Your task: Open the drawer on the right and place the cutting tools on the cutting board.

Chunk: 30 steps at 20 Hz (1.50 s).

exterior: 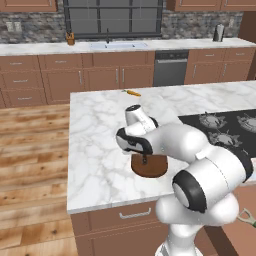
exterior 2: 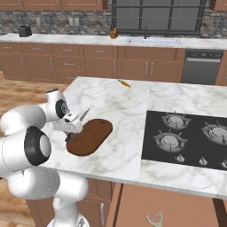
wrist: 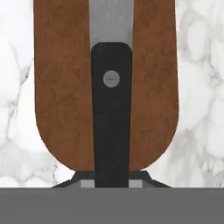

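We see the dark brown rounded wooden cutting board [exterior: 150, 167] on the white marble counter [exterior: 100, 150]; our pincer [exterior: 144, 161] hangs just above it, a small orange carrot [exterior: 132, 92] far beyond.

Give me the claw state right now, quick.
Claw: closed on the knife by its black handle, above the cutting board.
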Motion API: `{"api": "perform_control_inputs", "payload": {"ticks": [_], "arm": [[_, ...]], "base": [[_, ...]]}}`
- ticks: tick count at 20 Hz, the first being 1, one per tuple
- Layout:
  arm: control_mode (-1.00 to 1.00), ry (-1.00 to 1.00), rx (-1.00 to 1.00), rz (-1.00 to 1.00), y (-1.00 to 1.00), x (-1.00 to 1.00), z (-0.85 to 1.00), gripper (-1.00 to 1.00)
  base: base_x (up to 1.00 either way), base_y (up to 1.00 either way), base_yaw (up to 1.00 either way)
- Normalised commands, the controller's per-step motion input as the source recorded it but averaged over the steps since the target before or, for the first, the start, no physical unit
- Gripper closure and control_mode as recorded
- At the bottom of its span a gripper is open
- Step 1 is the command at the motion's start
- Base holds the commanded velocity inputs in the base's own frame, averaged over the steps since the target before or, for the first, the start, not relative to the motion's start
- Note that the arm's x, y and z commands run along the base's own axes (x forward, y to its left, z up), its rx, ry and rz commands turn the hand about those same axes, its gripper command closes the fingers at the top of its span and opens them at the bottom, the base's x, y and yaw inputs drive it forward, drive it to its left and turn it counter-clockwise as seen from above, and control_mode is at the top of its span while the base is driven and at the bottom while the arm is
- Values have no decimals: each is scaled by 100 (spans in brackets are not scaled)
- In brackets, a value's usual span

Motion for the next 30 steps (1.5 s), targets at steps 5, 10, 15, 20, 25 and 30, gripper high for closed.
{"api": "perform_control_inputs", "payload": {"ticks": [5, 10, 15, 20, 25, 30], "arm": [[-100, 10, 3, 0, -17, 22, -39, 100], [-100, 6, 4, 0, -9, 21, -28, 100], [-100, 4, 3, 0, -9, 9, -24, 100], [-100, 4, 2, 0, -8, 10, -21, -100], [-100, 0, 3, 0, -6, -1, 7, -100], [-100, -10, 7, 0, -6, -47, 87, -100]], "base": [[0, 0, 0], [0, 0, 0], [0, 0, 0], [0, 0, 0], [0, 0, 0], [0, 0, 0]]}}
